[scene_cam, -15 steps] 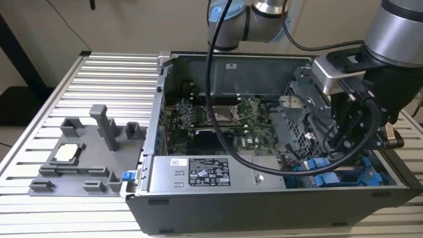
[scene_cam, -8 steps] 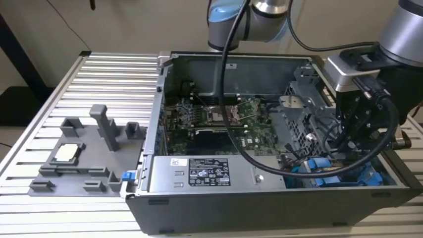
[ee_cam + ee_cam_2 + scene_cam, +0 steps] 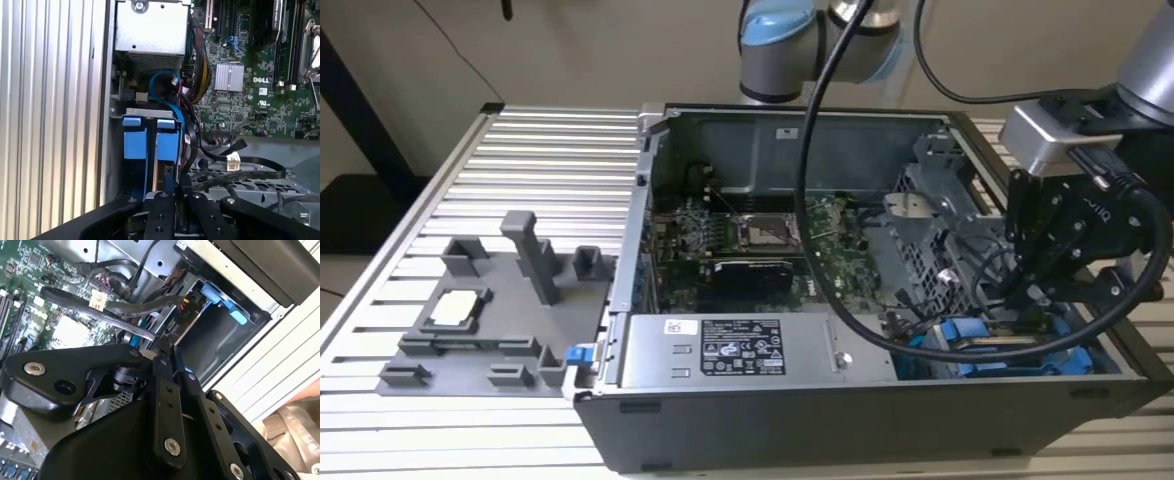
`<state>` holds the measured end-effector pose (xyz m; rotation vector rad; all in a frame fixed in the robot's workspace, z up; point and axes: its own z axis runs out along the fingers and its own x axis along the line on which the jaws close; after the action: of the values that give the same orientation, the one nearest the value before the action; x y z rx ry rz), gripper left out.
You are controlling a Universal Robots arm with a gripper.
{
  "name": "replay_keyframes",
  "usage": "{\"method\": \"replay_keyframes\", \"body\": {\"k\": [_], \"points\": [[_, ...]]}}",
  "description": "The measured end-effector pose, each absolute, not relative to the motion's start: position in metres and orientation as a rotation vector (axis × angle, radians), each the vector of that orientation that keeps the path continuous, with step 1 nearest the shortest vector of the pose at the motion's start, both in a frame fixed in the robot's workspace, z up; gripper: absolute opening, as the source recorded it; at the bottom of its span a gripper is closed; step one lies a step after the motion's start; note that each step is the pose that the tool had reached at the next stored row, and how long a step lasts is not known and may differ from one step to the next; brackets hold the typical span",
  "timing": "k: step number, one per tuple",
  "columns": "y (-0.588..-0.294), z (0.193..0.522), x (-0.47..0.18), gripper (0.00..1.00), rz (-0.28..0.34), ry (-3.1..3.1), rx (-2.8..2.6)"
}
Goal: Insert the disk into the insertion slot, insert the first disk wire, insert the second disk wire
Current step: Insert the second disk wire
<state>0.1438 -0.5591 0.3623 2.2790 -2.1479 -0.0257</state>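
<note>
1. On the exterior view's left, a grey fixture tray (image 3: 467, 320) sits on the ribbed aluminium table (image 3: 520, 160), lower left of the frame, with upright posts and a small pale square part lying in it.
2. In the centre stands the open computer case (image 3: 787, 130), with the green circuit board (image 3: 761, 235) in its floor and the long grey metal box (image 3: 734, 350) with a black-and-white sticker along the near edge.
3. A thick black cable (image 3: 817, 180) drops from the top of the frame and loops across the case toward the lower right.
4. In the lower right of the exterior view, the insertion slot (image 3: 1014, 355) shows its blue plastic fittings at the case's near corner, just beside the metal box.
5. The disk (image 3: 166, 150) stands edge-on in that bay, its blue carrier tabs side by side in the centre of the first wrist view; it looks seated between the bay walls.
6. The gripper (image 3: 1034, 285) hangs directly above the slot at the right of the exterior view; in the first wrist view its black fingers (image 3: 161, 210) are closed on the end of a black flat wire beside the disk.
7. The black flat wire (image 3: 235, 162) with a white tag loops just beside the bay and runs into the gripper's fingers.
</note>
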Motion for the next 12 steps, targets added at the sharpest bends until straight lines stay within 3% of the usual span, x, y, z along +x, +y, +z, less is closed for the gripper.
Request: {"method": "replay_keyframes", "body": {"k": [12], "points": [[-0.5609, 0.3604, 0.1476, 0.16, -0.041, -2.152, 2.267]]}}
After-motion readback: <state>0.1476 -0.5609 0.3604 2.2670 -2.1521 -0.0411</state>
